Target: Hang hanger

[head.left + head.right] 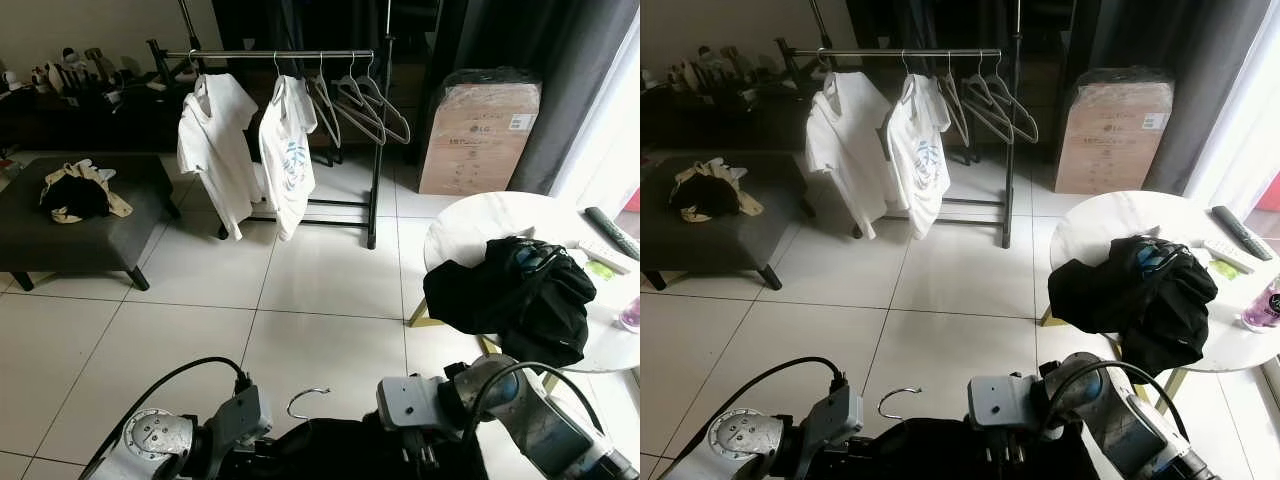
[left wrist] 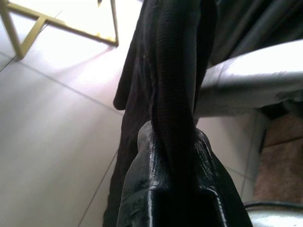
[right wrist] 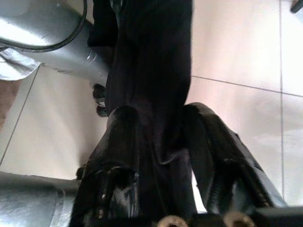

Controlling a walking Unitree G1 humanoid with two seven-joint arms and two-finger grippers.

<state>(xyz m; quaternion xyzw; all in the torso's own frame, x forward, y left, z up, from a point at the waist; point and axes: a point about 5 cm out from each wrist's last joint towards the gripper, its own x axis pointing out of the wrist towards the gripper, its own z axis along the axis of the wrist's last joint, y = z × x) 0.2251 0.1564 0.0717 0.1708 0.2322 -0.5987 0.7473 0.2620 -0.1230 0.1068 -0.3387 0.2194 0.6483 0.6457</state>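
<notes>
Left claw [image 2: 175,156] and right claw [image 3: 156,151] each clench the black garment [image 1: 350,450] on its hanger [image 1: 305,400], well short of the rack [image 1: 280,54].

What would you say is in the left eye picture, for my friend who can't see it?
Two silver robot arms hold a black garment on a hanger with a silver metal hook, low over a white tiled floor. Across the room a black clothes rail carries two white T-shirts and empty hangers.

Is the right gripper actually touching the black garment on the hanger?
Touching. The right wrist view shows the black garment running down between the right gripper's fingers, the cloth pressed against both with no gap.
</notes>
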